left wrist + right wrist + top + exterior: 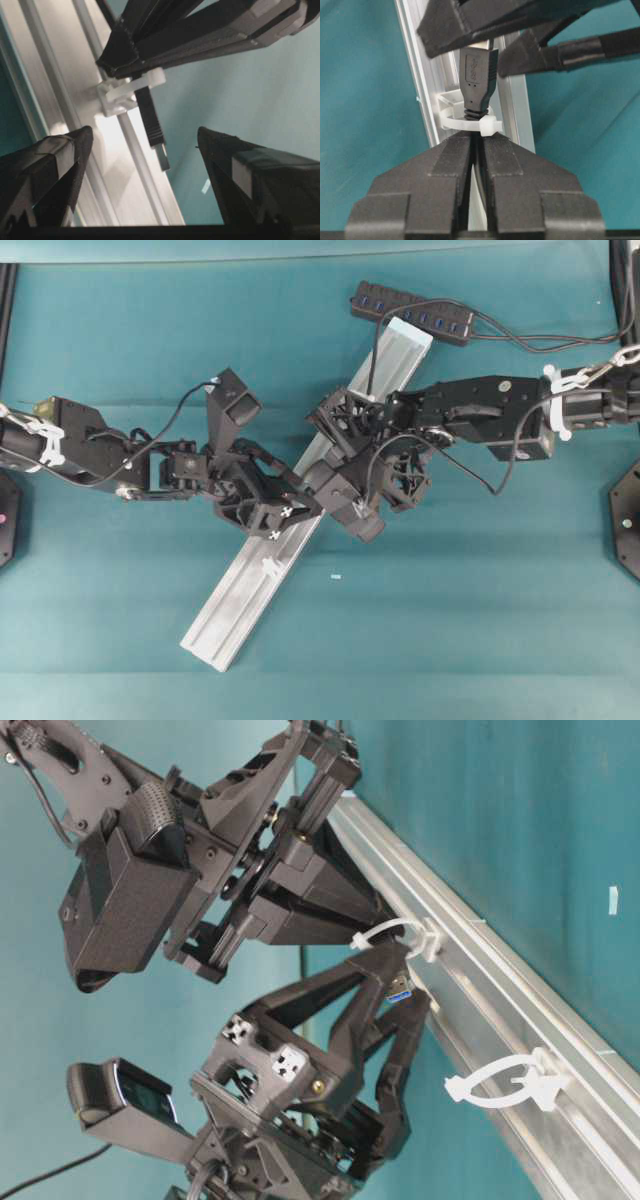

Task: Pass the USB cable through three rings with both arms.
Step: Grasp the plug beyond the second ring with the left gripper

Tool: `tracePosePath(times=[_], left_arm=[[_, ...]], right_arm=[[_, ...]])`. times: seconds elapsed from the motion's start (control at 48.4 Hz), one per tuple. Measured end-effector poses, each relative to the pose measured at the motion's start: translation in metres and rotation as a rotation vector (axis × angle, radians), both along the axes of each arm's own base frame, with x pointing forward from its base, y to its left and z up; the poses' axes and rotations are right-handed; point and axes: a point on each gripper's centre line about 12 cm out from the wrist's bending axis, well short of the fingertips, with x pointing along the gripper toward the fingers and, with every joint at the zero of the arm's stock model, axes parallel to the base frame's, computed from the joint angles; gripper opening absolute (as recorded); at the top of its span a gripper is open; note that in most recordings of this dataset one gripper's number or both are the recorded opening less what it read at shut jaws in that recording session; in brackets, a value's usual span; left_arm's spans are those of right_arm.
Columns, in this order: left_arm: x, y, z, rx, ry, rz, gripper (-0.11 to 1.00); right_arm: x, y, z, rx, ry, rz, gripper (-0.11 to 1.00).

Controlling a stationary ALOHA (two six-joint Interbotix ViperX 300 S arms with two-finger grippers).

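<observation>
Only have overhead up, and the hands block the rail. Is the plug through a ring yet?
Observer: Yes. In the right wrist view the plug of the USB cable sticks out past a white ring.
Operator: Who's holding it?
Observer: The right hand, shut on the cord just behind that ring.
Operator: And the other one?
Observer: The left hand is open, with a finger on either side of the plug's metal tip, not touching it.
</observation>
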Motion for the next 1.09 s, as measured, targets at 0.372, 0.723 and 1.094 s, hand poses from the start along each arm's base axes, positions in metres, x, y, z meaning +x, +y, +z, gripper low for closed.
tracePosePath(times=[0.372,0.723,1.094], left_arm=[[0.0008,0.0007,-0.0003,0.001,0.0,0.001,0.34],[0.0003,0.0006,-0.0009,0.005,0.003,-0.001,0.1],[0.0008,0.0007,-0.0003,0.001,0.0,0.001,0.1]], right_arm=[[-0.0004,0.0001,0.0002,0.0,0.0,0.0,0.06],[-0.0002,-0.0007,0.0004,0.0,-0.003,-0.003,0.06],[-0.0007,-0.0018,0.0013,0.001,-0.006,-0.007,0.07]])
